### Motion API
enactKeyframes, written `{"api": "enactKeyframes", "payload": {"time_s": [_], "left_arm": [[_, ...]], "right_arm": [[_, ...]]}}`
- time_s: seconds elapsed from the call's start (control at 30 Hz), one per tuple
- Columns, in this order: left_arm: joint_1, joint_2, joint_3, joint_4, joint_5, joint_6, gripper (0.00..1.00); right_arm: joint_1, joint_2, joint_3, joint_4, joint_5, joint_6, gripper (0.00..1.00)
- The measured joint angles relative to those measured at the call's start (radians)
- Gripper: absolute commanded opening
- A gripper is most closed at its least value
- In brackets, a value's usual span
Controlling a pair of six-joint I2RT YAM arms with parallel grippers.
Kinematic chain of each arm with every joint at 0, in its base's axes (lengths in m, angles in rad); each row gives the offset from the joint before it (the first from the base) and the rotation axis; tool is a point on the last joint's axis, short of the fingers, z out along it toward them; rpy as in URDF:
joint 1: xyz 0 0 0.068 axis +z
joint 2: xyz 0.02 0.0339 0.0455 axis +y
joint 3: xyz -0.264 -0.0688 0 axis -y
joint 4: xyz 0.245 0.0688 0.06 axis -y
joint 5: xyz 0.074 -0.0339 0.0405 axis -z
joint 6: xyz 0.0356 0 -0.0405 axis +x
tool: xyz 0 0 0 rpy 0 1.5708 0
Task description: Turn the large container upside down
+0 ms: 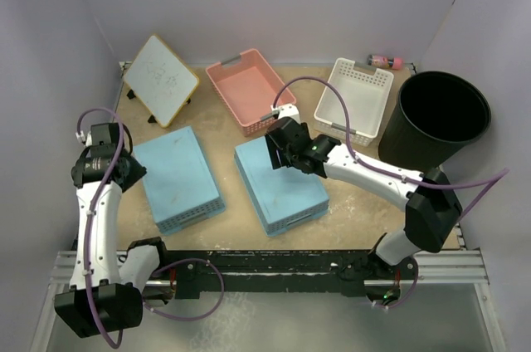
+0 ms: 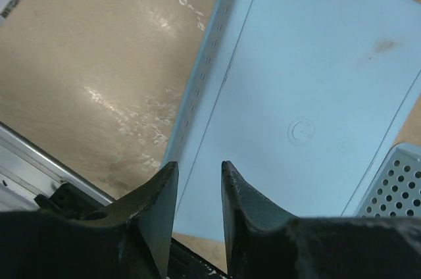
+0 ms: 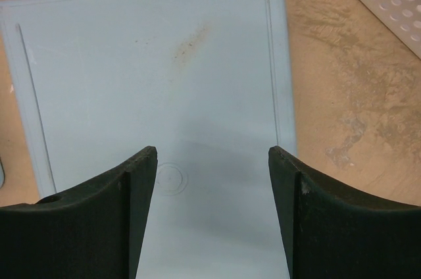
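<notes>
The large container [image 1: 444, 132] stands upright at the far right of the bench [image 1: 217, 132], its open mouth facing up, just beside the white perforated basket [image 1: 355, 99]. Neither arm touches it.

The right arm rises from its base at the near edge, bends at an elbow just in front of the container, then stretches its forearm leftward across the bench. Its wrist ends well apart from the container, with the right claw [image 1: 275, 151] poised over the far end of the right blue basket [image 1: 282, 182], which lies bottom-up. In the right wrist view the two fingers [image 3: 131, 213] are spread wide, released, with nothing between them; only the basket's flat underside shows in the gap.

The left arm goes up along the left side of the bench and folds inward at the wrist, so the left claw [image 1: 137, 173] sits at the left edge of the left blue basket [image 1: 178, 178], which is also bottom-up. In the left wrist view its fingers [image 2: 158, 206] are only narrowly parted and grasp nothing, angled down over the basket's long edge.

A pink basket [image 1: 249, 86] and a small whiteboard [image 1: 160, 78] lie at the back of the bench.
</notes>
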Motion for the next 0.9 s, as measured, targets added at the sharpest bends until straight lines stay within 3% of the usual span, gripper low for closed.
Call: {"api": "enactKeyframes", "payload": {"time_s": [0.2,0.37,0.5,0.6,0.7,0.9], "left_arm": [[0.0,0.0,0.101,-0.013,-0.052,0.04,0.5],[-0.017,-0.011,0.122,0.084,0.082,0.045,0.58],[-0.185,-0.007,0.105,0.186,0.105,0.002,0.6],[-0.406,0.034,0.1,0.266,0.07,-0.049,0.61],[-0.553,0.106,0.1,0.324,0.033,-0.084,0.61],[-0.61,0.165,0.101,0.38,-0.023,-0.108,0.61]], "right_arm": [[-0.02,0.0,0.011,0.003,-0.013,-0.007,0.75],[-0.15,-0.014,0.005,0.018,-0.101,-0.006,0.75],[-0.283,-0.045,-0.034,0.041,-0.198,0.006,0.76],[-0.328,-0.046,-0.08,0.063,-0.28,0.021,0.77],[-0.341,-0.038,-0.128,0.071,-0.377,0.029,0.78],[-0.309,-0.005,-0.194,0.187,-0.599,0.08,0.8]]}}
